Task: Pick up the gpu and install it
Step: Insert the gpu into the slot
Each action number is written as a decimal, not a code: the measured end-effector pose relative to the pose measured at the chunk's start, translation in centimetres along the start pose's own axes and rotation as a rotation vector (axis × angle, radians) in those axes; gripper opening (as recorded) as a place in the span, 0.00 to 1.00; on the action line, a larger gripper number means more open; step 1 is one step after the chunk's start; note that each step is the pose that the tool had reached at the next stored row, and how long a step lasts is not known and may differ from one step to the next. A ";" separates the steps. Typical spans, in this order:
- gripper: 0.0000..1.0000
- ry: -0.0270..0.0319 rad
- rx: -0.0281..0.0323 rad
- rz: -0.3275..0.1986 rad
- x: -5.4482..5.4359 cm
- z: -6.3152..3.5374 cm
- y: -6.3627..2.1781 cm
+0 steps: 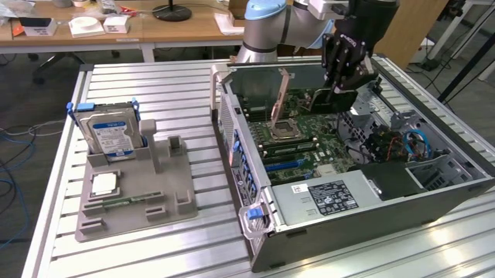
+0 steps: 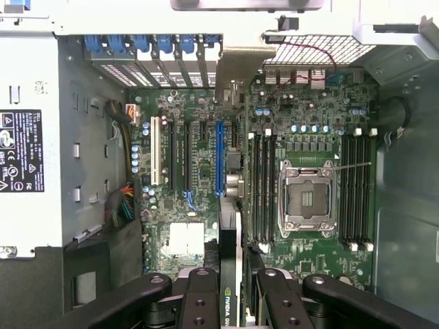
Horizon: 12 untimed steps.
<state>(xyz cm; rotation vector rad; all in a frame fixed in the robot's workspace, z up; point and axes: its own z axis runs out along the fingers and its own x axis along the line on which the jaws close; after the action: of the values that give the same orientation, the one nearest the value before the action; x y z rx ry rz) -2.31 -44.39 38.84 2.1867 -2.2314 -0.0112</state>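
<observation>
My gripper [image 1: 341, 81] hangs over the open computer case [image 1: 240, 145], shut on the gpu [image 1: 328, 101], which points down toward the motherboard [image 1: 309, 136]. In the wrist view the gpu [image 2: 230, 305] shows edge-on between the black fingers [image 2: 199, 301], with a green-lettered label on its dark edge. Its metal bracket [image 2: 236, 65] does not reach the case's rear slot openings. The card sits above the board, clear of the long blue slot [image 2: 219, 157]; it does not touch the slot.
A grey fixture [image 1: 135, 214] on the slatted table holds a silver hard drive [image 1: 112, 130], a processor chip [image 1: 104, 184] and a green memory stick [image 1: 127, 201]. Inside the case are the power supply [image 1: 325, 197], the processor socket [image 2: 306, 199] and cable bundles [image 1: 410, 145].
</observation>
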 end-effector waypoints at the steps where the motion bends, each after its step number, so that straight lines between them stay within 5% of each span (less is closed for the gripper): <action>1: 0.26 0.0002 0.0000 0.000 0.0 0.03 0.00; 12: 0.26 0.0004 0.0069 0.000 0.0 0.44 -0.01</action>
<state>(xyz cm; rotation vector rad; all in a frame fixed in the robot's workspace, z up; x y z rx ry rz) -2.31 -44.42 38.40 2.1898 -2.2348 -0.0031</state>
